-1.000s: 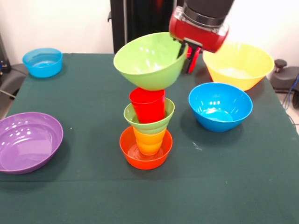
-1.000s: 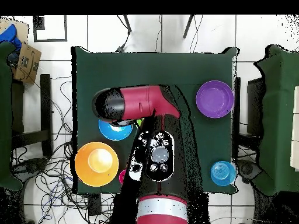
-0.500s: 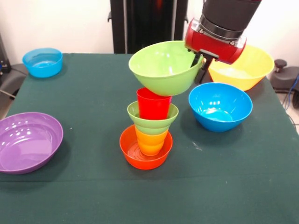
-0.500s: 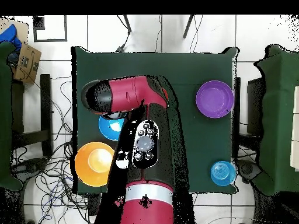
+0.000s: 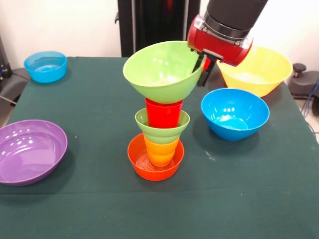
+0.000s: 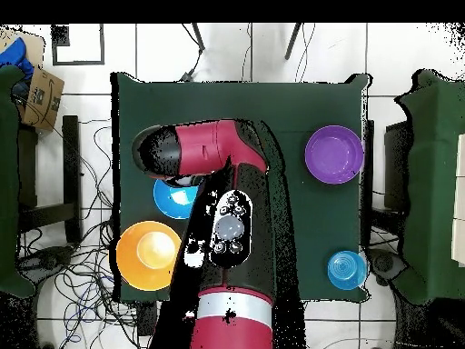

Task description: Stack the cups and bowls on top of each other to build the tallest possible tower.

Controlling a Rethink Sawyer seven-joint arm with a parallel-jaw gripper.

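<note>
Large green bowl on top of the tower at frame centre

The tower (image 5: 158, 142), glossy smooth plastic, rises from an orange bowl (image 5: 155, 160) through a tapered yellow-orange cup (image 5: 160, 150) and small green bowl (image 5: 162, 125) to a red cup (image 5: 163, 112); the large green bowl (image 5: 162, 71) sits tilted on it, its rim pinched by the gripper (image 5: 203, 69). Right: blue bowl (image 5: 235, 113), yellow bowl (image 5: 255, 69). Left: purple bowl (image 5: 31, 151). No writing legible.

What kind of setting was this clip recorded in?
Most likely a robotics lab or test room. A robot arm works at a table covered in green cloth, loose cables trail over the tiled floor around it, and a cardboard box sits off to one side.
</note>
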